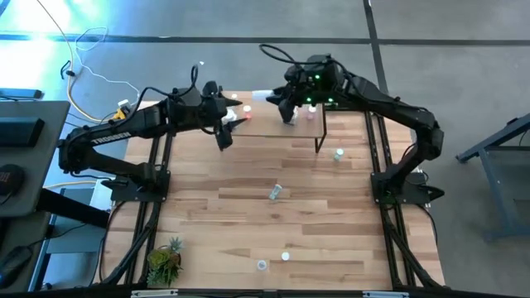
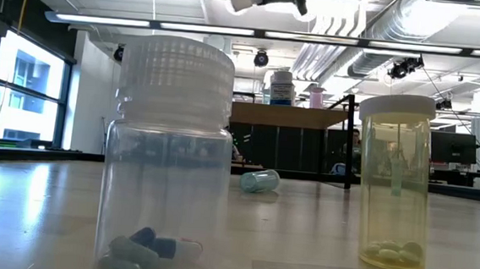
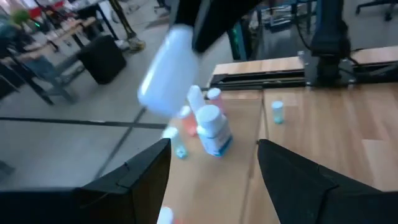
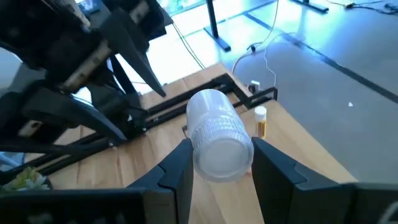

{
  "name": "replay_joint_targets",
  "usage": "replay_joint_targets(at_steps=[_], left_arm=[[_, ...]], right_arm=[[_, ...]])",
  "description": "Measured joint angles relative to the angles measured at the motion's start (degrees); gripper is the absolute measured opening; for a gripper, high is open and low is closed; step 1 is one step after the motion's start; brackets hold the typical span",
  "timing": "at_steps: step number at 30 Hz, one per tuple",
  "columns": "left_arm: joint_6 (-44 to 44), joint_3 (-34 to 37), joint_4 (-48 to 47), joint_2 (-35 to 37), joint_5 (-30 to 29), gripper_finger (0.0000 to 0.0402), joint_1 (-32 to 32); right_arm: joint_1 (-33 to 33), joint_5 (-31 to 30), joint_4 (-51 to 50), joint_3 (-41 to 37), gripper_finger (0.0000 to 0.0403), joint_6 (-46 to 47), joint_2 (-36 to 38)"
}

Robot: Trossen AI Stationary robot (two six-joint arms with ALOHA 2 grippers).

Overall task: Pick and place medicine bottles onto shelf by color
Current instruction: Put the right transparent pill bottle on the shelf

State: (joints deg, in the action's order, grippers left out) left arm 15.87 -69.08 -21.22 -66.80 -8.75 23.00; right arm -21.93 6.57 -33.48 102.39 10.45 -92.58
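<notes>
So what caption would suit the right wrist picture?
Right tool holds a white bottle above the table.

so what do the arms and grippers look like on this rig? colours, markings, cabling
Both arms are dark, near-black jointed links. The left arm carries pale lettering along its long link, too small to read. The right arm shows small green lights near its wrist. Thin black cables loop off the wrists. Each gripper, left gripper and right gripper, has two flat, angular black fingers.

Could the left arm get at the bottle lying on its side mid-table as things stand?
Probably yes. The left gripper is open and empty above the shelf, and bare tabletop lies between it and the fallen bottle. The right gripper holds a white bottle further back.
</notes>
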Motion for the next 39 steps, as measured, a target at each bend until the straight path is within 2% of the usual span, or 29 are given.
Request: replay_joint_targets(at_steps=[8,12,18,29,39], left_arm=[[1.5,0.0,1.3,-1.7,-1.3,0.0232,2.4],[0.8,0.0,1.4,-2.8,1.2,0.0232,3.3],[-0.7,0.0,1.2,-5.0,3.5,0.0232,3.4],[-2.0,0.0,1.1,-8.7,3.6,0.0231,3.4],[-2.2,0.0,0.5,-9.4,3.6,0.0187,3.4]], right_arm=[[-0.3,1.4,-0.2,0.0,0.0115,-1.5,-4.1],[-0.3,4.7,-0.7,0.0,0.0115,-1.5,-5.5],[-0.3,7.2,-1.5,0.0,0.0115,-1.6,-6.2],[-0.3,10.4,-1.5,0.0,0.0115,-0.9,-6.2],[-0.3,10.4,-2.1,0.0,0.0115,0.2,-6.2]])
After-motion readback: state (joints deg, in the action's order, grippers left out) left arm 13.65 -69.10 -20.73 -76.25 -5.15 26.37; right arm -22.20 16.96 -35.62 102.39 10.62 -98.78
